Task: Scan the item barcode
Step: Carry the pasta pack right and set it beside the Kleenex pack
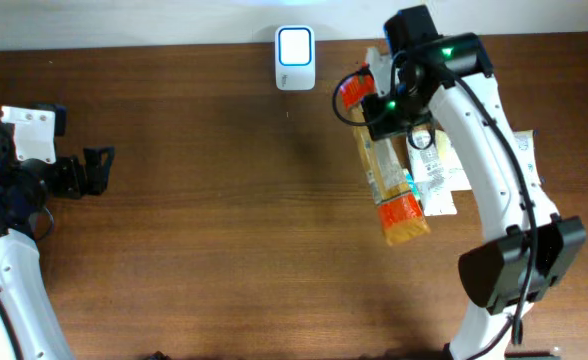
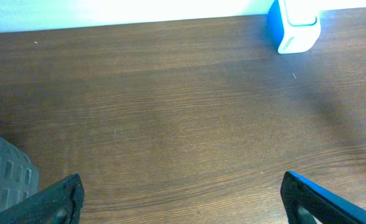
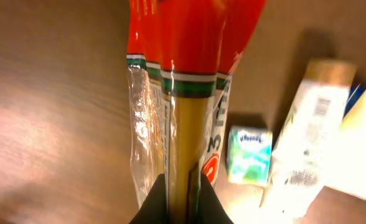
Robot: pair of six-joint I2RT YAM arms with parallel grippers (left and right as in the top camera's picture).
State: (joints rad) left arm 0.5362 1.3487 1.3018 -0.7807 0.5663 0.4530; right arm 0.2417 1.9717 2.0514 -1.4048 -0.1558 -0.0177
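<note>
Overhead: right gripper clenched on the spaghetti packet, right of the scanner; left gripper released, far left. Left wrist: jaws spread over the table; scanner at top right. Right wrist: packet pinched between the jaws, beside a small green box.

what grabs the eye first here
The long red-and-clear packet on the right stands out most, with the right gripper shut on one end of it, beside a few small packs. Next comes the white scanner with its lit blue face at the far edge of the table, left of the packet. The left gripper hangs wide open at the far left.
</note>
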